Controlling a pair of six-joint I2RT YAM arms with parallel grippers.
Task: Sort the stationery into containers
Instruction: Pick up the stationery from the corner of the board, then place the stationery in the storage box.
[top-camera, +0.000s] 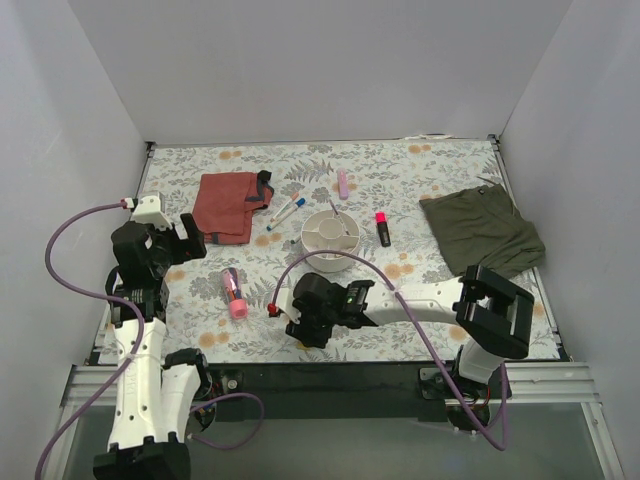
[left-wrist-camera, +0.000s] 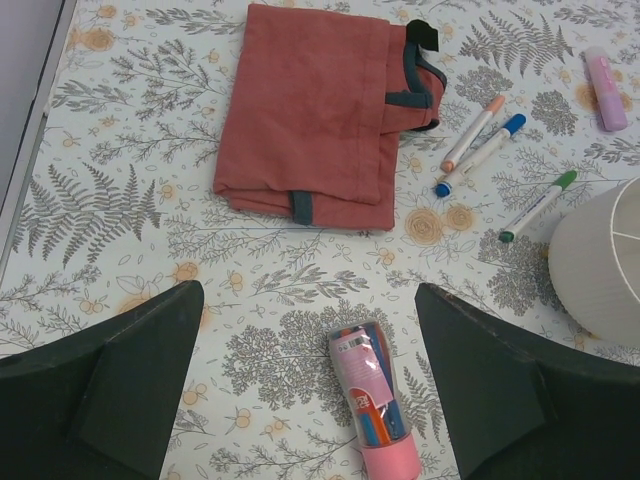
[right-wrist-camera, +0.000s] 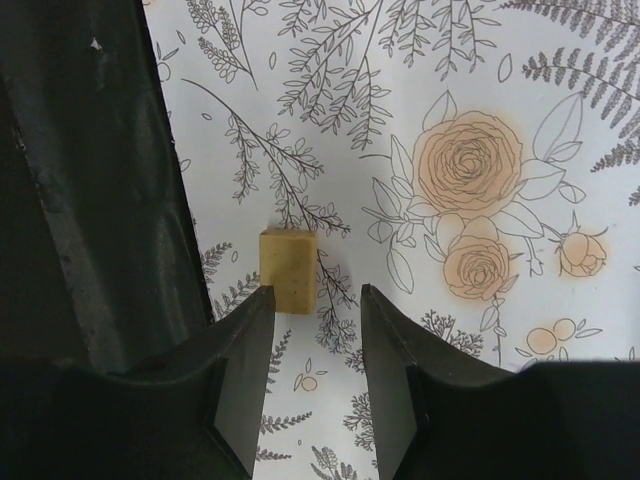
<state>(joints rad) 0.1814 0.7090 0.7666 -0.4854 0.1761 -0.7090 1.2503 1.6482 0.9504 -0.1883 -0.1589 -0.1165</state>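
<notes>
**Item:** tan eraser (right-wrist-camera: 288, 272), a small rectangular block lying flat on the floral table (top-camera: 450, 165).

**Location:** close to the near edge, about midway along it. In the top view the wrist above hides it. The white organiser (top-camera: 318, 258) sits further in toward the middle of the table, near but apart from the eraser.

**Handling, as judged:** very light, with slightly yielding rubber and grippy faces — unlikely to slip once pinched, but easy to nudge or flip with a stray fingertip. It is not fragile. The two long side faces look the best place to take hold, square on and low, so the block does not pivot between the pads.

**Right gripper** (right-wrist-camera: 315, 335): low over the table, jaws parted to a narrow gap with nothing in it. The eraser lies just beyond the tips and off toward the left finger, whose tip overlaps its lower corner in the wrist view. Whether they touch cannot be told. A small sideways correction seems needed before closing.

**Left gripper** (left-wrist-camera: 310, 330): spread wide and empty, hovering toward the left edge — a pink-capped pack of pens (left-wrist-camera: 372, 400) lies below it.
</notes>
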